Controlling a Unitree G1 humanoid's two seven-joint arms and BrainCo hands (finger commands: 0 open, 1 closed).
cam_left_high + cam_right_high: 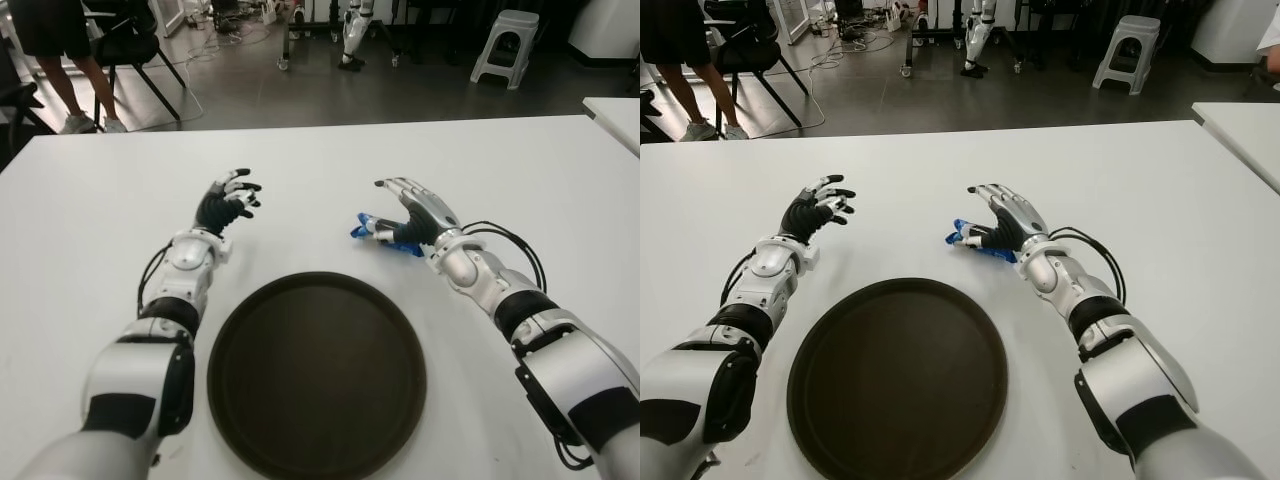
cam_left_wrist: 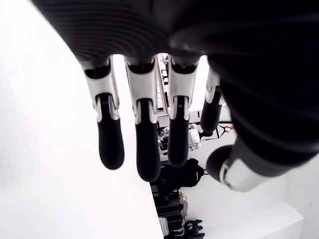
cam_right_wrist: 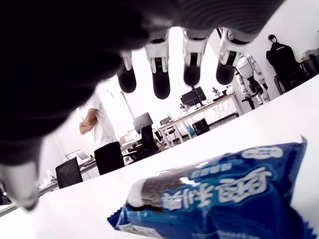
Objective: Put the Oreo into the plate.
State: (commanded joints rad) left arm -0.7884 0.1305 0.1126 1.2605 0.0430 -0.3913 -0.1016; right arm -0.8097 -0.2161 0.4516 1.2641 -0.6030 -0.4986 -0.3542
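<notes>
The Oreo [image 1: 975, 242], a small blue packet, lies flat on the white tabletop [image 1: 500, 160] just beyond the far rim of the plate [image 1: 316, 375], toward the robot's right, and nothing has hold of it yet; the right hand [image 1: 1005, 222] hovers directly over it with its fingers [image 3: 160, 82] spread and extended above the wrapper, the thumb off to one side, so the hand is wide open and empty; in the right wrist view the packet sits close beneath the palm with clear space between it and the fingertips; the left hand [image 1: 226, 203] shows above the tabletop to the left of the plate's far edge, its fingers [image 2: 110, 144] loosely curved, apart and holding nothing; the plate, a dark round tray, sits close in front of the robot between the two forearms and has nothing in it; the step in hand looks like the closing of the grasp, and the risks follow from the packet's shape; it is thin, slick and flat against the surface, so fingers closing too high may skid over the wrapper and push it away rather than pinch it; a grip on only a crimped end could let it slip out during the carry; and a release made too early might drop it on the rim or short of the plate.
</notes>
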